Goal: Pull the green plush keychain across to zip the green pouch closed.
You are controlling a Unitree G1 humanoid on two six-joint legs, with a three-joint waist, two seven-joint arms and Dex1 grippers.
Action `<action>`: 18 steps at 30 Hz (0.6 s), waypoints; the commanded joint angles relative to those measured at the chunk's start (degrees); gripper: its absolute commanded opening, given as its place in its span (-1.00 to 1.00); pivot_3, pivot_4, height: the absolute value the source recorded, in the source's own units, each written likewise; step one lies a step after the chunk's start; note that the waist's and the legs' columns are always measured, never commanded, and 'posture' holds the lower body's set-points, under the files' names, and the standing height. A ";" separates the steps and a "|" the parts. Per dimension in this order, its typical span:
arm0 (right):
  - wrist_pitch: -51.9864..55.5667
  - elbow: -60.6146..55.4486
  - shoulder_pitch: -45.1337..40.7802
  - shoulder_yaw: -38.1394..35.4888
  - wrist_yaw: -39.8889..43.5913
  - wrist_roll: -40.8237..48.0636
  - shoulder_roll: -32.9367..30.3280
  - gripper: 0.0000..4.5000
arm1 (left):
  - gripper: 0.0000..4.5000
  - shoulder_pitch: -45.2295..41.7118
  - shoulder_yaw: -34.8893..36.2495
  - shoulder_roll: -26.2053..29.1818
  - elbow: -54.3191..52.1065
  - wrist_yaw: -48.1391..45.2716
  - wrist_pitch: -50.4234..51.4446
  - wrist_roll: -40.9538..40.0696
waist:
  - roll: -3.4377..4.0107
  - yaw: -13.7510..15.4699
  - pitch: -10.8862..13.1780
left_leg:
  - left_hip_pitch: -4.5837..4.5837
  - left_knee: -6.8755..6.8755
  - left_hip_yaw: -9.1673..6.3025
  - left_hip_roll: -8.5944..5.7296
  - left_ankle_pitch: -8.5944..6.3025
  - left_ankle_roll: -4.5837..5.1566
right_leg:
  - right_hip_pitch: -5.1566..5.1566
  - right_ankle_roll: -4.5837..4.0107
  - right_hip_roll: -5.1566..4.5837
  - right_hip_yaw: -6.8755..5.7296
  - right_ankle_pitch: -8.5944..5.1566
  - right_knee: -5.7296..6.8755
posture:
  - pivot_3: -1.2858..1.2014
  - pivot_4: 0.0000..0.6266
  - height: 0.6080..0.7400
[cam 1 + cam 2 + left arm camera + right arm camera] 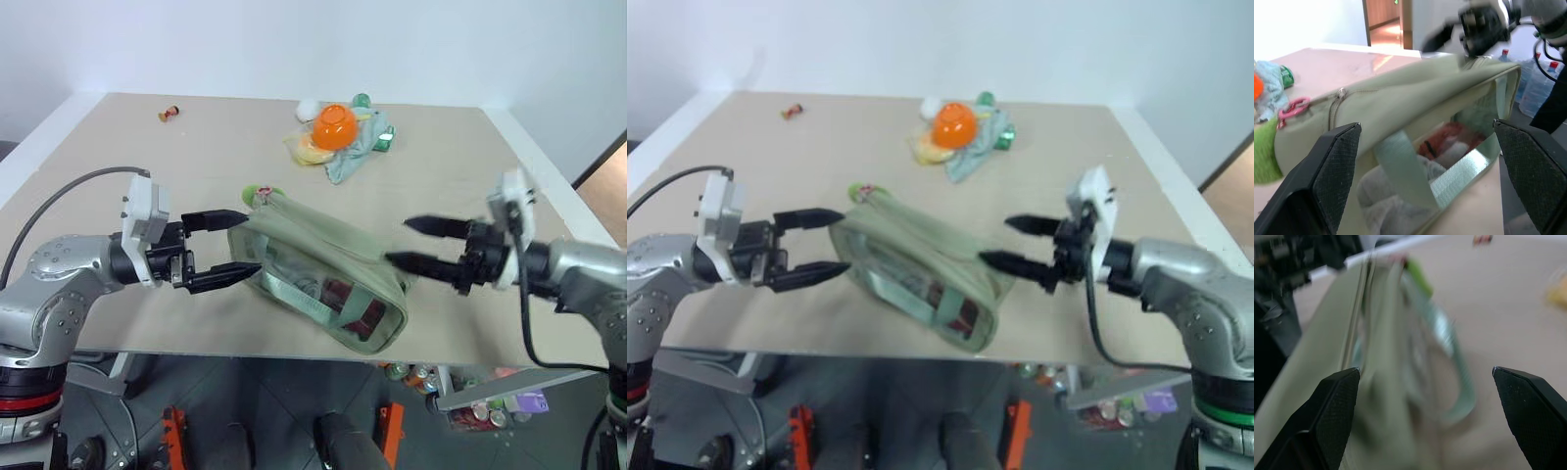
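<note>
Two grippers flank the green pouch [323, 279], which lies diagonally near the front edge of the table [147, 166], at the middle of the scene. At nine o'clock of it the left gripper [223, 250] holds its fingers wide apart, gripping nothing; at three o'clock the right gripper [411, 243] is likewise spread and empty. Off the pouch's ten o'clock corner sits the green plush keychain [261, 194], with a pink clip [1294, 107] at the zipper. No writing can be read anywhere.
</note>
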 commanded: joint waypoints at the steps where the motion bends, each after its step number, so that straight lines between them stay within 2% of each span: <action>1: -1.59 -1.41 0.07 -0.86 0.54 -0.38 -0.79 1.00 | 0.99 -0.63 -0.17 -0.08 -1.73 0.53 -1.12 0.21 | 0.00 -0.14 0.00 | 0.00 0.09 0.02 0.01 0.00 0.00 | 0.02 0.00 0.01 0.01 0.03 0.01 | 0.03 -0.52 0.96; 5: -1.35 -0.87 2.15 -1.30 0.71 -0.27 -1.18 1.00 | 0.99 -0.06 0.35 0.57 -2.53 0.78 -1.12 0.06 | 0.00 -0.09 0.00 | 0.01 0.22 0.00 0.05 0.00 0.00 | 0.07 -0.03 0.02 -0.03 0.07 0.01 | 0.03 -0.52 0.96; 10: -1.78 -0.18 2.72 -1.19 1.48 -0.58 -1.49 0.36 | 1.00 -0.06 0.74 1.00 -2.14 1.46 -1.59 0.91 | 0.00 -0.10 0.00 | 0.00 0.33 0.03 0.04 0.00 0.00 | 0.10 -0.04 0.02 0.00 0.07 0.01 | 0.03 -0.52 0.96; 13: -2.62 0.30 2.75 -1.06 1.94 -1.13 -1.23 -0.18 | 1.00 -0.16 0.62 0.76 -2.46 2.02 -1.54 0.88 | 0.00 -0.08 0.00 | 0.00 0.33 0.03 0.04 0.00 0.00 | 0.11 -0.04 0.01 0.00 0.07 0.01 | 0.03 -0.52 0.96; 18: -4.76 1.78 2.12 -0.45 3.50 -2.63 -0.99 -0.89 | 1.00 -0.23 0.76 0.96 -2.98 2.57 -1.43 0.76 | 0.00 -0.08 0.00 | -0.02 0.33 0.03 0.03 0.00 0.00 | 0.10 -0.02 0.01 0.00 0.07 0.01 | 0.03 -0.52 0.96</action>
